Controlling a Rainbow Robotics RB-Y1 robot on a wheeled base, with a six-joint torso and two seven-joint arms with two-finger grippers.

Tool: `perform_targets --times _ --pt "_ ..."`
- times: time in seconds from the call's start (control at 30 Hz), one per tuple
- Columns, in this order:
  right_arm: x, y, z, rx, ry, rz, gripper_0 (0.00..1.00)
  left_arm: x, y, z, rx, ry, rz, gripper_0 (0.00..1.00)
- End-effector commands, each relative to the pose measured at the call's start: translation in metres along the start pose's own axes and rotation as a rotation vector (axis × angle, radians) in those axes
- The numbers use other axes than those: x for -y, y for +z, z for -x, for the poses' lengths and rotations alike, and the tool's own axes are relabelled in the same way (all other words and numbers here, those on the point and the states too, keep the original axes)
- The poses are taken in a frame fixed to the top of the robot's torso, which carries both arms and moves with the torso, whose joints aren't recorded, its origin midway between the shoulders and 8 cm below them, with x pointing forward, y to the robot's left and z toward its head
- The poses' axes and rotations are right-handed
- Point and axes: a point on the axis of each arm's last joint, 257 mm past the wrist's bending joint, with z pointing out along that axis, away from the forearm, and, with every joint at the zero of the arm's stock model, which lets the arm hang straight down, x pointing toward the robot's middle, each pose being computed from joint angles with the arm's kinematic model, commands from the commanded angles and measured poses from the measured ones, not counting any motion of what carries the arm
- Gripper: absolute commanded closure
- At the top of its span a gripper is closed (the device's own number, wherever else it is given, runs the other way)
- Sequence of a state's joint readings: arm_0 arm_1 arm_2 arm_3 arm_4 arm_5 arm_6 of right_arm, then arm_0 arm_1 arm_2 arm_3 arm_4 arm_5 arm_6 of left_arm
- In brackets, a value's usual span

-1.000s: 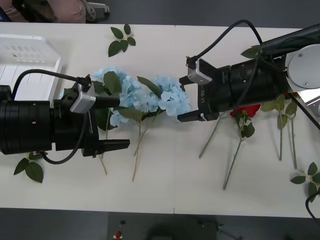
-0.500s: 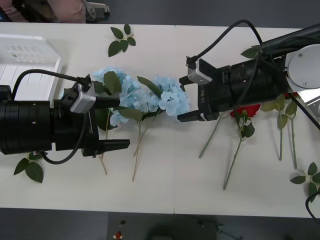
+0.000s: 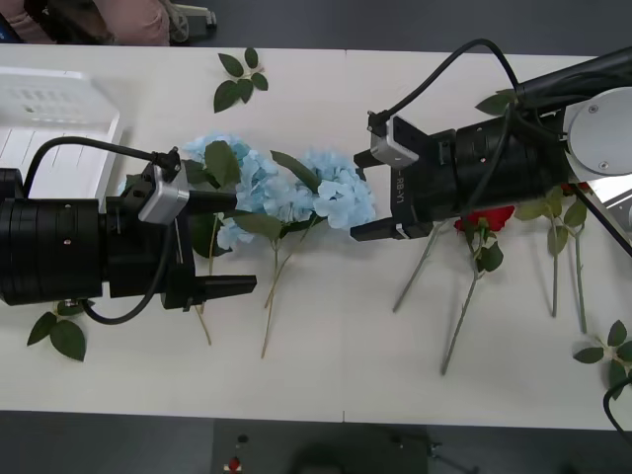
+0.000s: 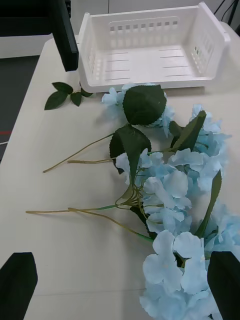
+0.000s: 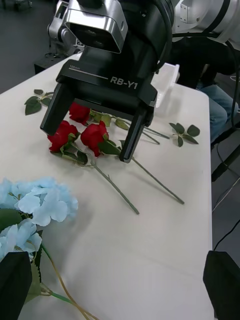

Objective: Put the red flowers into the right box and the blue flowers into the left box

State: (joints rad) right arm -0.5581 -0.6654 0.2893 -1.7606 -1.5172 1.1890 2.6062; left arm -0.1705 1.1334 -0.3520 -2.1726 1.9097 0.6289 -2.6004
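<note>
Pale blue flowers (image 3: 286,188) lie in a bunch at mid-table, stems toward the near edge, between my two grippers. My left gripper (image 3: 232,244) is open just left of them, and my right gripper (image 3: 360,196) is open at their right side, empty. The right wrist view has the blue flowers (image 4: 175,185) close in front, with the left box (image 4: 150,45) behind them. Red flowers (image 5: 80,130) lie under the right gripper (image 5: 86,145); a red bloom (image 3: 486,217) peeks from below that arm. The left box (image 3: 30,148) sits far left. The right box (image 5: 167,80) shows as a white edge behind the right arm.
Loose green leaf sprigs lie at the far middle (image 3: 237,79), near left (image 3: 59,331) and near right (image 3: 607,355). Thin stems (image 3: 464,316) trail toward the near edge. Bare table (image 3: 346,365) runs along the front.
</note>
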Motion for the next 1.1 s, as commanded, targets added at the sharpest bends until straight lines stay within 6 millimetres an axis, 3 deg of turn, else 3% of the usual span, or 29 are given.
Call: perform_targets --times 0.03,0.73,0.77,0.8,0.87,0.93,0.97,1.1 --pt "0.005 -0.002 0.019 0.023 -0.024 -0.005 0.00 0.000 -0.001 0.018 0.019 0.081 -0.002 0.00" --pt "0.005 -0.002 0.019 0.023 -0.024 -0.005 0.00 0.000 -0.001 0.018 0.019 0.081 -0.002 0.00" --pt "-0.019 0.016 -0.019 -0.002 0.078 0.036 0.00 0.000 -0.001 0.018 0.019 0.081 -0.002 0.00" --pt "-0.017 0.015 -0.020 -0.003 0.082 0.032 0.00 0.000 -0.001 0.018 0.019 0.081 -0.002 0.00" --pt "-0.005 0.007 -0.020 0.001 0.102 0.003 0.00 0.010 0.007 0.012 0.044 0.026 -0.016 0.00" --pt "0.000 -0.002 -0.022 -0.020 0.167 0.004 0.00 0.009 0.007 0.019 0.067 -0.010 -0.017 0.00" --pt "0.002 -0.009 -0.023 -0.044 0.225 0.011 0.00 0.001 0.001 0.035 0.106 -0.060 -0.005 0.00" --pt "0.003 -0.047 -0.030 -0.155 0.541 0.036 0.00 -0.035 -0.032 0.048 0.098 -0.293 0.035 0.00"
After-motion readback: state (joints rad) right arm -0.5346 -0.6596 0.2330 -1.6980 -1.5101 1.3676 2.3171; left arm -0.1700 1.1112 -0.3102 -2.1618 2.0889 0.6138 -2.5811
